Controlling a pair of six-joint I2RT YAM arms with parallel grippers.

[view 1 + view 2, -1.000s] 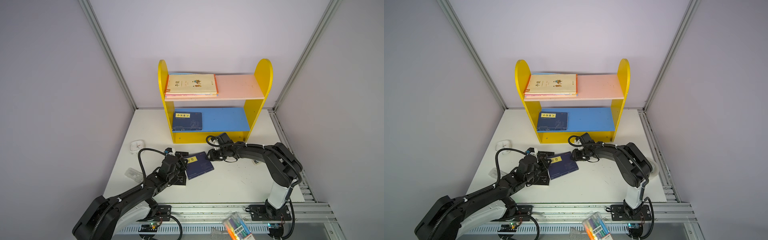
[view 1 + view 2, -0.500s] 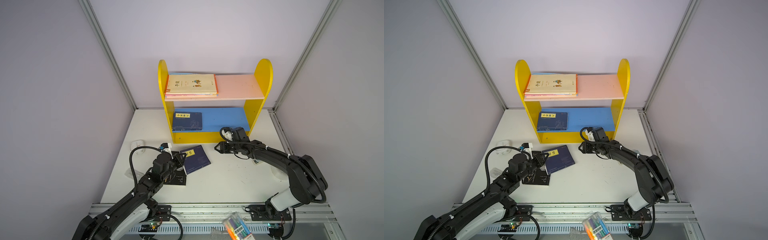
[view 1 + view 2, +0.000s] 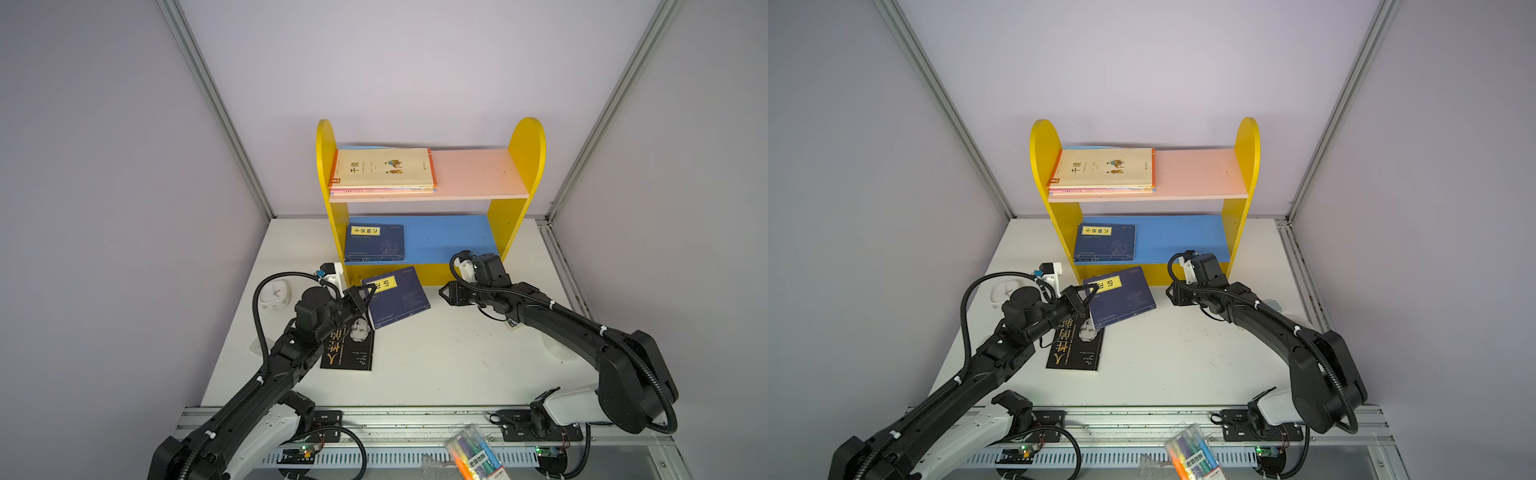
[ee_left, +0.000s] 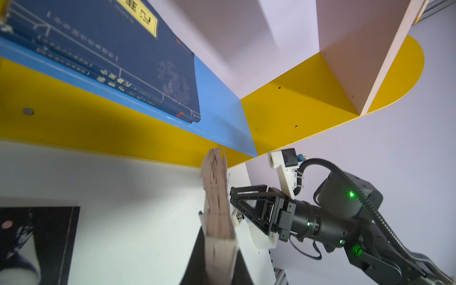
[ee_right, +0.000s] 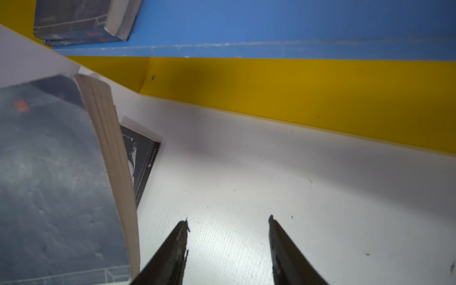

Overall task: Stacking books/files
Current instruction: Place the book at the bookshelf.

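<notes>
My left gripper (image 3: 368, 293) (image 3: 1090, 293) is shut on the corner of a navy book with a yellow label (image 3: 397, 297) (image 3: 1121, 297), which is lifted and tilted in front of the shelf's base. The left wrist view shows its page edge (image 4: 218, 209) between the jaws. My right gripper (image 3: 446, 293) (image 5: 228, 219) stands open and empty just right of that book. A black book with gold lettering (image 3: 349, 353) lies on the table under my left arm. Another navy book (image 3: 374, 243) lies on the blue lower shelf. A stack of cream books (image 3: 382, 168) sits on the pink top shelf.
The yellow shelf unit (image 3: 528, 145) stands at the back of the white table. A small white clock (image 3: 274, 293) sits left of my left arm. A white tape roll (image 4: 261, 237) lies near the right arm. A pack of markers (image 3: 473, 457) lies below the front rail.
My left gripper has carried the navy book up and back toward the shelf. The right gripper has left the book's right edge, drawn back to the right and opened wider.
</notes>
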